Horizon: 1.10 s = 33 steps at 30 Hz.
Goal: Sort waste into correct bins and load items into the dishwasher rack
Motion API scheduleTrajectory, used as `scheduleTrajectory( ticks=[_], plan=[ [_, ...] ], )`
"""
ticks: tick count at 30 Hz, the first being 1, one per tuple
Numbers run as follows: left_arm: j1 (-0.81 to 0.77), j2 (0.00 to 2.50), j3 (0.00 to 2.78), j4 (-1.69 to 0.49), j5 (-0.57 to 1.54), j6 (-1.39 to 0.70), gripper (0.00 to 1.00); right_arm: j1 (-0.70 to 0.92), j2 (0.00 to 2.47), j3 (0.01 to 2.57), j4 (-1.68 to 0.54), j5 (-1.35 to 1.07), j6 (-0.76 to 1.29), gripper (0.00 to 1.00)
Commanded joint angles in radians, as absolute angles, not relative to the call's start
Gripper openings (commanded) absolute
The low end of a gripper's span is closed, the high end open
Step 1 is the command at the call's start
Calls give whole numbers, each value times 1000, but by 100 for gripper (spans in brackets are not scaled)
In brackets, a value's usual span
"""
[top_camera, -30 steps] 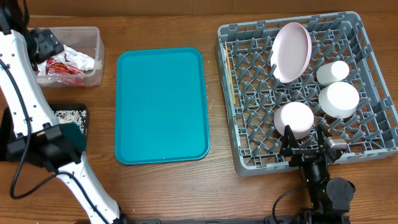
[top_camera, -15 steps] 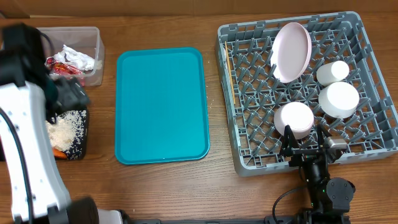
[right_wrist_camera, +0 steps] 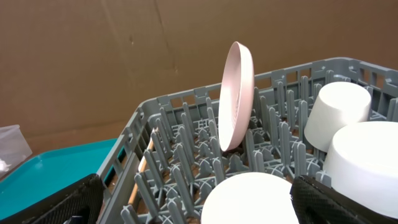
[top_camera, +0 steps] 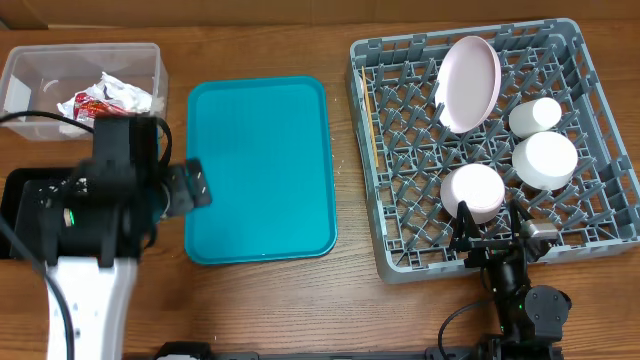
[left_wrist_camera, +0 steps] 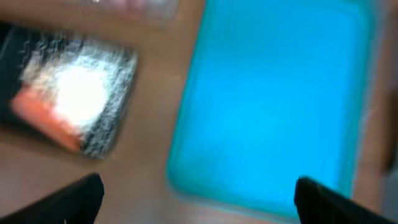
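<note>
The grey dishwasher rack [top_camera: 400, 250] holds the upright white-pink plate [top_camera: 470, 82], two white bowls [top_camera: 545, 160] [top_camera: 473, 192], a white cup [top_camera: 535, 115] and a thin wooden stick [top_camera: 370, 120]. My right gripper [top_camera: 490, 232] rests open at the rack's near edge, its jaws either side of the nearest bowl [right_wrist_camera: 249, 199] without touching it. The clear tub [top_camera: 40, 70] holds the red wrapper [top_camera: 88, 103] and white napkin [top_camera: 125, 92]. My left gripper [top_camera: 185, 187] hangs open and empty. In the blurred left wrist view, the black tray [left_wrist_camera: 106, 134] shows beige scraps [left_wrist_camera: 78, 93] and the carrot [left_wrist_camera: 40, 112].
The flat teal tray [top_camera: 260, 170] lies bare between the bins and the rack. My left arm covers most of the black tray [top_camera: 22, 190] in the overhead view. Brown cardboard [right_wrist_camera: 124, 56] stands behind the rack.
My left arm has swung from the far left edge, away from the clear tub, down and right to the teal tray's left side. The right arm has not moved.
</note>
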<state>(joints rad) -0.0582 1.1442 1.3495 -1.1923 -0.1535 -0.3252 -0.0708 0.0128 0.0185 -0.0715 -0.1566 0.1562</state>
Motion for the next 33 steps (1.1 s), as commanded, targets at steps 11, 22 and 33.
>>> scheduleTrajectory(
  ticks=[11,22,33],
  plan=[
    [-73,640,546,-339,-25,-318,100,-74,3,8,-68,-154,149,100],
    [-72,297,167,-5,-30,-318,100,-74,3,8,-68,-154,149,100],
    [-71,16,5,33,-35,-318,100,-74,3,8,-68,-154,149,100]
  ],
)
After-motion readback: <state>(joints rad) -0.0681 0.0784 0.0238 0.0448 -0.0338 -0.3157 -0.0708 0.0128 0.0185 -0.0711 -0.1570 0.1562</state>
